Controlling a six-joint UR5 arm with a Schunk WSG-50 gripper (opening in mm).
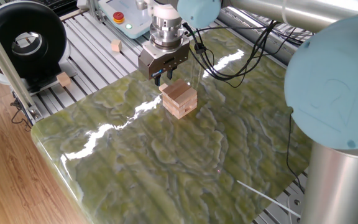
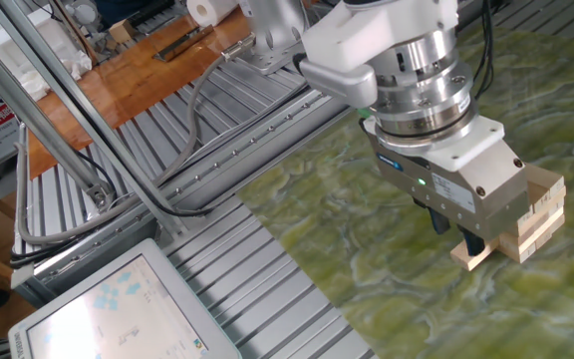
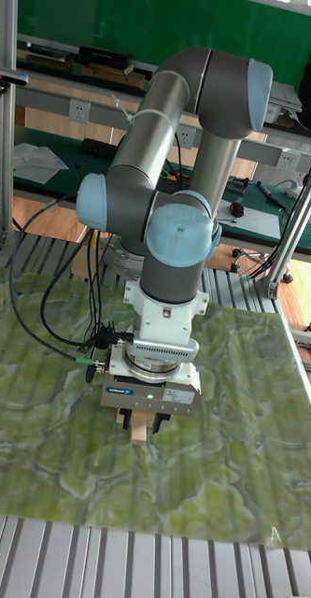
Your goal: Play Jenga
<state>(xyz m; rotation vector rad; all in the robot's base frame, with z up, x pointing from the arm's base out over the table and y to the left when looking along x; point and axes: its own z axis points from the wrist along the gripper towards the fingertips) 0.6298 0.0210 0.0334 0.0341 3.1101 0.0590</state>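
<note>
The Jenga (image 1: pixel 179 98) is a small tower of pale wooden blocks in crossed layers on the green marbled table (image 1: pixel 166 162). In the other fixed view one bottom block (image 2: pixel 469 256) sticks out of the Jenga (image 2: pixel 538 211) towards the camera. My gripper (image 1: pixel 162 76) hangs point-down at the tower's far-left side, fingers apart and holding nothing. Its dark fingertips (image 2: pixel 474 242) hover just above the protruding block, with the gripper (image 2: pixel 456 233) close beside the tower. The tall fixed view shows the gripper (image 3: pixel 148 422) with a block end (image 3: pixel 139 434) below it; the tower is hidden behind.
Two small wooden cubes (image 1: pixel 115 45) (image 1: pixel 63 79) lie on the aluminium rails beyond the table. A black round device (image 1: pixel 23 37) stands at the far left. Cables (image 1: pixel 229 62) hang in loops above the table from the arm to the gripper. A tablet (image 2: pixel 118 309) sits at the rail side.
</note>
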